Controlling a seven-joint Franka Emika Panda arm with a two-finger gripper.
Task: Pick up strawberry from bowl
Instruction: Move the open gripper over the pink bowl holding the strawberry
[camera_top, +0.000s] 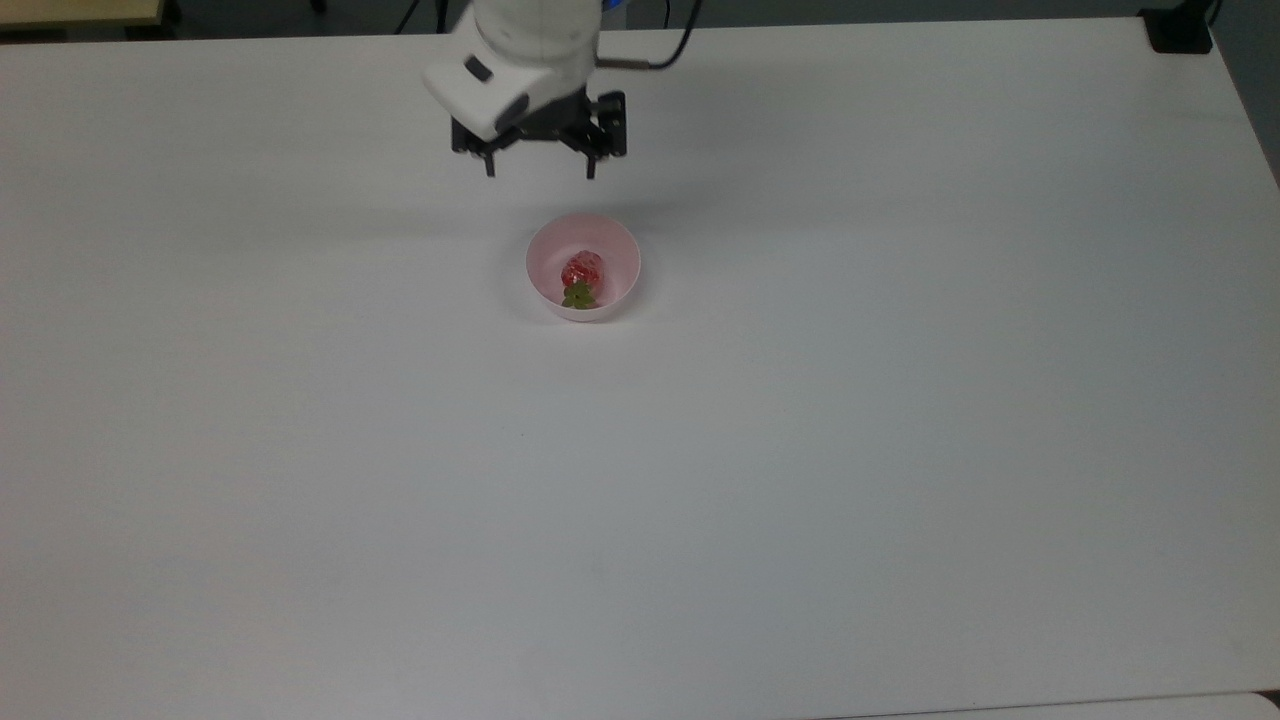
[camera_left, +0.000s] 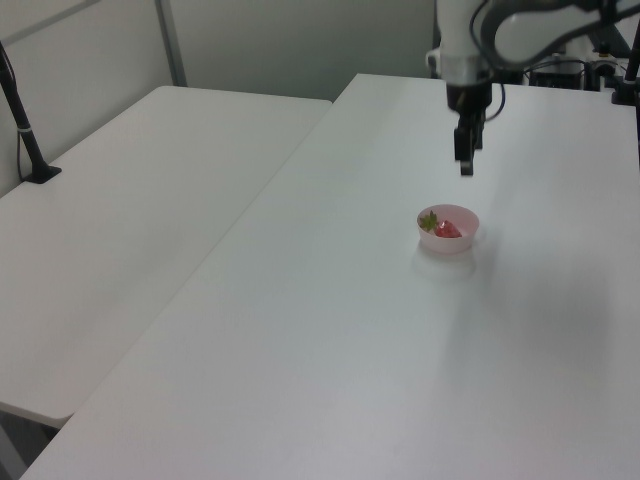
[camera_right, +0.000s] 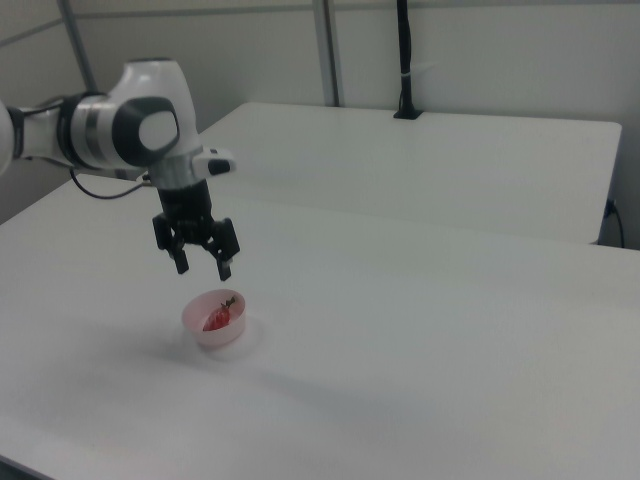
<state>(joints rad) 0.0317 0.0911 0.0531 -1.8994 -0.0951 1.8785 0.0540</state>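
Jaws spread wide, empty, pointing down. Your black two-finger gripper (camera_top: 538, 166) hangs in the air above the small round pale pink plastic bowl (camera_top: 583, 266), offset toward the top view's upper edge, not yet over its middle. The small glossy red strawberry with green leafy cap (camera_top: 581, 277) lies inside the bowl, cap toward the top view's lower rim. The bowl stands alone on the plain white surface (camera_top: 900, 400).

Risks, as judged:
- Descend off-centre and a finger may strike the rim, tipping or shoving the light bowl.
- Glossy, rounded fruit could squirt from the pads on closing.
- Sloped inner wall may block one finger from reaching low enough.
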